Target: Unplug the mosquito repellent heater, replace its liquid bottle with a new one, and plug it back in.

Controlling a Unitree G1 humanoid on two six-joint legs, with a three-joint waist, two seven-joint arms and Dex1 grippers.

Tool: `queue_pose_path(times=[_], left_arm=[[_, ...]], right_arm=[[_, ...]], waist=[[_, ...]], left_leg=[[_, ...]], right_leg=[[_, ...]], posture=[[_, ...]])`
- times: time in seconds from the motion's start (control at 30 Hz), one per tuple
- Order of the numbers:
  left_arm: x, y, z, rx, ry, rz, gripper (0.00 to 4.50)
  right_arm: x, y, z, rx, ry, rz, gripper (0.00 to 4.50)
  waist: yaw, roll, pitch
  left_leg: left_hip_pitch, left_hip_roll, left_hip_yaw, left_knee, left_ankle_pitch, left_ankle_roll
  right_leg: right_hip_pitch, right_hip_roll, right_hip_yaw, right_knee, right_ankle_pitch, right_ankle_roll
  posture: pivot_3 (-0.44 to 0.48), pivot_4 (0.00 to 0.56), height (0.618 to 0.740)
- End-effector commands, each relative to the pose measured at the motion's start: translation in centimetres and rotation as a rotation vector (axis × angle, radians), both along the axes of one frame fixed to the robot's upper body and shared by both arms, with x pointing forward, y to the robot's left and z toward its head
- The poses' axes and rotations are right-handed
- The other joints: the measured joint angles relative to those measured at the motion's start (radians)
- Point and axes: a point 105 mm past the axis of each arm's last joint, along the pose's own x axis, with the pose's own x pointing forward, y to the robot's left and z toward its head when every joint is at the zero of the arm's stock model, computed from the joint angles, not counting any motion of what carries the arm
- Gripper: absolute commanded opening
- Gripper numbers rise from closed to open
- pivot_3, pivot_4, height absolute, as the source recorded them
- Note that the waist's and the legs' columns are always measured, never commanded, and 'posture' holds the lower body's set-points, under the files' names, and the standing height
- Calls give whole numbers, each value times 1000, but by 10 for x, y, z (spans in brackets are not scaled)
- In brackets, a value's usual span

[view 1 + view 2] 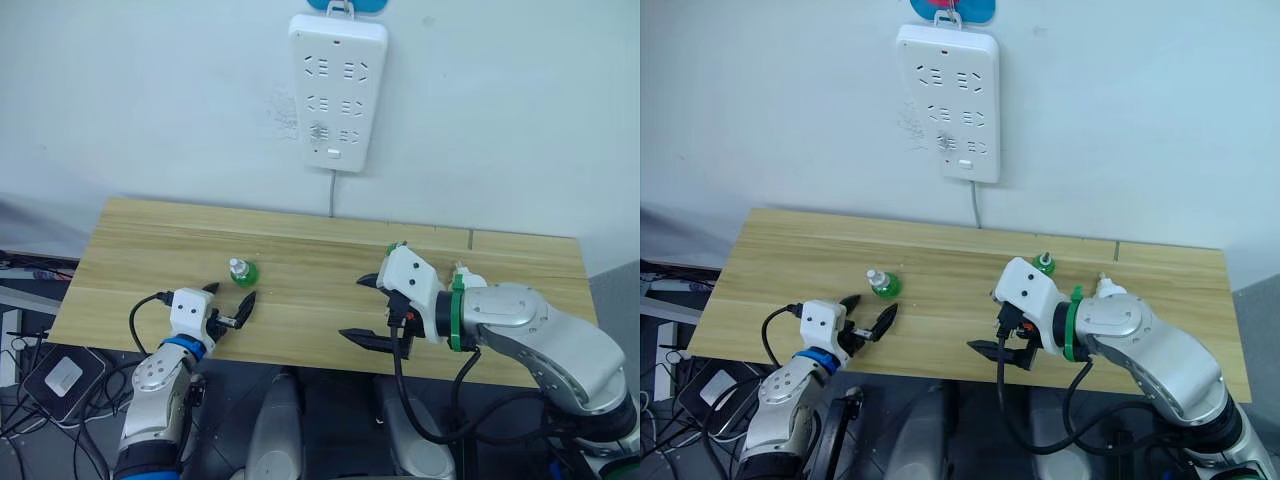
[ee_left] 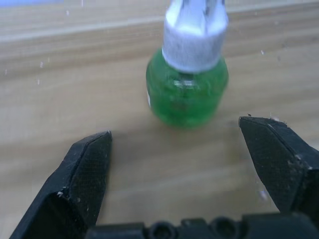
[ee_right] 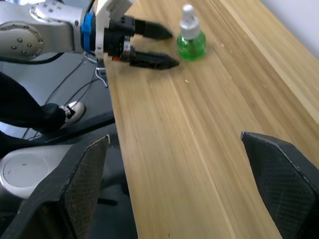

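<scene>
- Reaching with the left pincer (image 1: pixel 230 303), jaws spread, for the new one (image 1: pixel 243 271), which stands upright on the desk (image 1: pixel 300 240) just ahead.
- Centre the jaws around its body, below the white cap, before closing.
- Right pincer (image 1: pixel 365 310) hangs spread, holding nothing.

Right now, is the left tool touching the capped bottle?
Apart. In the left wrist view the open fingers stop short of the capped bottle, with bare table between them.
</scene>
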Motion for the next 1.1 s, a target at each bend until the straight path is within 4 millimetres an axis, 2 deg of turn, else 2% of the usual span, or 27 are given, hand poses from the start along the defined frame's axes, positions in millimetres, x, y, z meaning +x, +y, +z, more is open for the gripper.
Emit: queue_pose_path(times=[0.03, 0.33, 0.37, 0.57, 0.6, 0.8, 0.9, 1.1], left_arm=[[2, 0, -13, 8, 23, 21, 4500], [18, -13, -13, -24, -15, -5, 4500], [17, -15, -14, -21, -14, -11, 4104], [19, -17, -16, -16, -26, -11, 2373], [19, -17, -16, -13, -29, -10, 2269], [18, -19, -13, 38, -61, -27, 2266], [16, -25, -1, 83, -98, -84, 2266], [-5, -74, 45, 131, -95, -475, 2266]], right_arm=[[-9, -1, 8, 7, -30, 16, 4435], [-9, -8, 8, -12, -13, -7, 4435], [-9, -9, 9, -9, -11, -11, 4500], [-7, -12, 10, -11, -16, -27, 4500], [-6, -13, 10, -12, -26, -32, 4500], [-7, -18, 9, -8, -55, -46, 4500], [-11, -16, 12, 69, -56, -16, 4500], [-10, -27, 15, 88, -112, 21, 4500]], waist=[[-2, 1, 2], [-13, 4, 7], [-13, 4, 7], [-13, 4, 7], [-13, 4, 7], [-14, 4, 7], [-15, 3, 7], [-14, 1, 4]], left_leg=[[0, 0, 0, 0, 0, 0], [0, 0, 2, 0, 0, 0], [0, 0, 2, 0, 0, 0], [0, 0, 3, -1, 0, 0], [0, 0, 3, -1, 0, 0], [0, 0, 4, -2, 0, -1], [-1, 0, 5, -3, 0, -1], [-5, 1, 3, -5, 3, -6]], right_leg=[[0, 0, 0, 0, 0, 0], [0, 0, 2, -1, -1, 4], [0, 0, 2, -1, -1, 4], [-1, -1, 3, -2, -2, 5], [-1, -1, 3, -2, -2, 5], [-2, -1, 5, -3, -2, 5], [-2, -2, 4, -5, -2, 6], [-5, -2, 1, -8, -1, 6]], posture=[[-119, 496, 723], [-129, 492, 723], [-134, 490, 723], [-138, 478, 723], [-144, 477, 723], [-154, 454, 723], [-135, 420, 723], [-144, 344, 723]])
